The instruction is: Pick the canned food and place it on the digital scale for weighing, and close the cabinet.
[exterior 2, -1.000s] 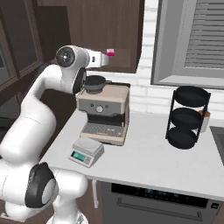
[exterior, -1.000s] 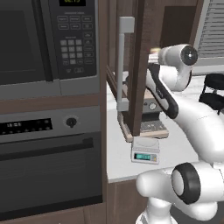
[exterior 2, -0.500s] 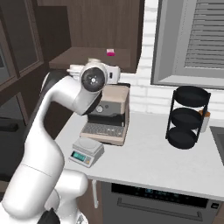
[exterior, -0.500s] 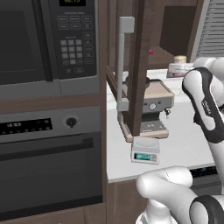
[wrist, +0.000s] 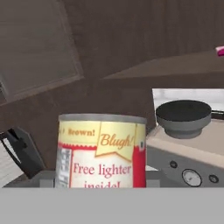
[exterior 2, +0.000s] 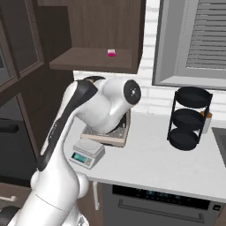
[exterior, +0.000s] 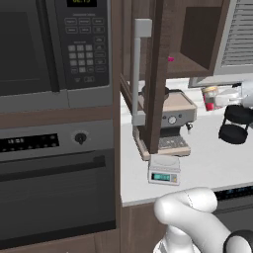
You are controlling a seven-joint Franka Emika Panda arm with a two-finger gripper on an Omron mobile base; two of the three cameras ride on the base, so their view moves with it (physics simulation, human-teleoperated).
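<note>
The gripper (exterior: pixel 221 100) is closed on the canned food (wrist: pixel 101 151), which stands upright right before the hand camera, its cream and red label facing it. In the left base view the can (exterior: pixel 211 98) hangs in the air above the counter, to the right of the coffee machine (exterior: pixel 168 121) and just left of the black tiered rack (exterior: pixel 235 123), with open air beneath it.

The digital scale (exterior: pixel 164 169) lies flat on the white counter (exterior: pixel 207 168) in front of the coffee machine, near the counter's front edge, its lit display facing outward; its top plate is bare. Open counter runs from the scale rightward to the rack.

The cabinet (exterior 2: pixel 95 33) hangs above the coffee machine. Its door (exterior: pixel 157 74) stands swung out, edge-on over the machine's left side, the silver bar handle (exterior: pixel 139 69) on its front. A small pink object (exterior 2: pixel 112 53) sits on the cabinet's shelf. A microwave (exterior: pixel 54 47) and an oven (exterior: pixel 54 183) fill the wall to the left; a louvred window (exterior 2: pixel 194 39) is at the right.
</note>
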